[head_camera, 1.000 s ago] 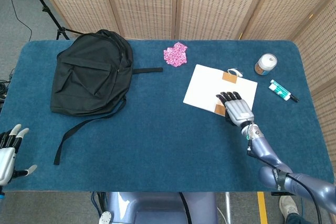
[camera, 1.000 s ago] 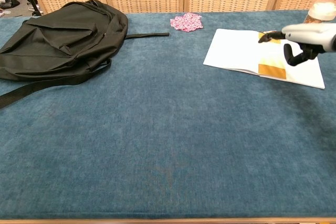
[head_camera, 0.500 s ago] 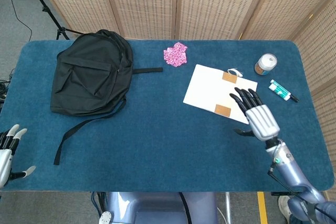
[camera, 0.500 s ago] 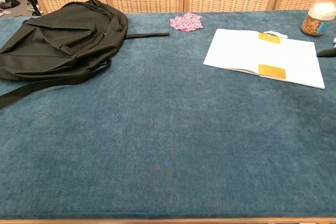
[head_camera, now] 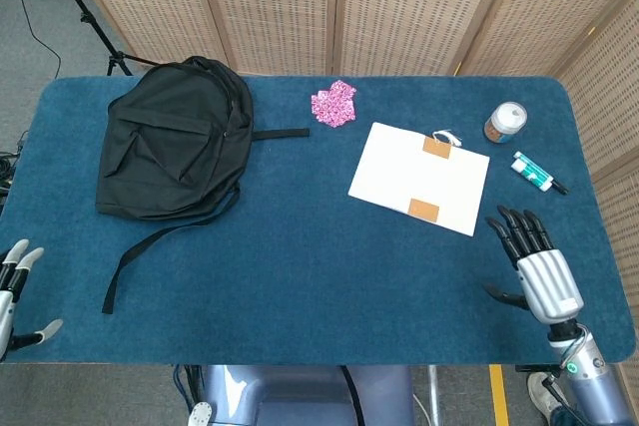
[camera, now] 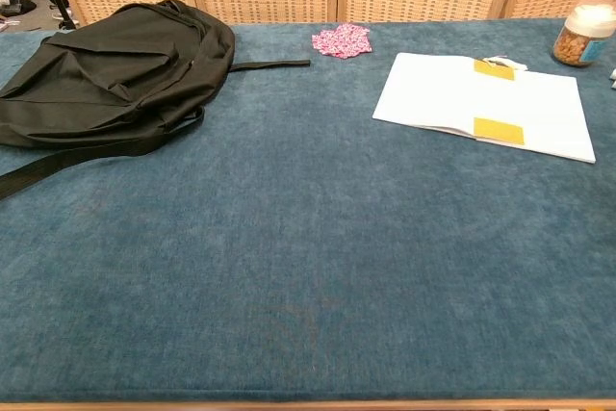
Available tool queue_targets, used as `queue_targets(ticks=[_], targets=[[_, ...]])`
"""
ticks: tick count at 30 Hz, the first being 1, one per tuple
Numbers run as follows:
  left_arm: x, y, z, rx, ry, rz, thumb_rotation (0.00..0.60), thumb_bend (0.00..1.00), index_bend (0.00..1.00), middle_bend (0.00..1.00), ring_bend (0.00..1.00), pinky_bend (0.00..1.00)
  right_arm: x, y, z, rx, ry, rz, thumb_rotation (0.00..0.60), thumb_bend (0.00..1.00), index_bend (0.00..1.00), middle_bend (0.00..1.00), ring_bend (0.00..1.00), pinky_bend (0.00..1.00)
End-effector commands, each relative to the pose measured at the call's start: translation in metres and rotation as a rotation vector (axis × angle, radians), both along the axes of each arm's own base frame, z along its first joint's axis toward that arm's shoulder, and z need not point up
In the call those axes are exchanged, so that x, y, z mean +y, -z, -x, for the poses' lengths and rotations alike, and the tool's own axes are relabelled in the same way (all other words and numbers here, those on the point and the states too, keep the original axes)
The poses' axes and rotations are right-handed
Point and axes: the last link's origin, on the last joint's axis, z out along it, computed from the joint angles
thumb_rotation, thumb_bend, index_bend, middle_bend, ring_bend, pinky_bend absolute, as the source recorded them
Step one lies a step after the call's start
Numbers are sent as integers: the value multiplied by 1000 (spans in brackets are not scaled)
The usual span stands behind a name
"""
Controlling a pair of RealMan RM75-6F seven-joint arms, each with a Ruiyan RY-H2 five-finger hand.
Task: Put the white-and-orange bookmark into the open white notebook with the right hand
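The open white notebook (head_camera: 394, 172) (camera: 433, 93) lies flat at the right of the blue table. The white-and-orange bookmark (head_camera: 424, 210) (camera: 499, 130) lies across its right page, with an orange end at the near edge, another at the far edge and a white string beyond that. My right hand (head_camera: 536, 268) hovers near the table's front right corner, well clear of the notebook, fingers spread and holding nothing. My left hand (head_camera: 14, 286) shows at the front left edge, fingers apart and empty. The chest view shows neither hand.
A black backpack (head_camera: 170, 147) (camera: 106, 64) with a loose strap lies at the left. A pink crumpled item (head_camera: 333, 104) (camera: 343, 40) sits at the back middle. A white-lidded jar (head_camera: 506, 122) (camera: 581, 34) and a green-and-white tube (head_camera: 534, 173) stand right of the notebook.
My right hand lifted off the bookmark on the notebook and drew back to the front right corner, leaving the chest view. The bookmark stays on the page. My left hand rose slightly.
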Motion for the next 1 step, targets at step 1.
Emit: queue_targets(ticks=[1], targets=[[-4,-2,-2,4,12,-15,600,0,0,0,0,0,17,-4,2,7,25,52,600,0,5,0,0,0]])
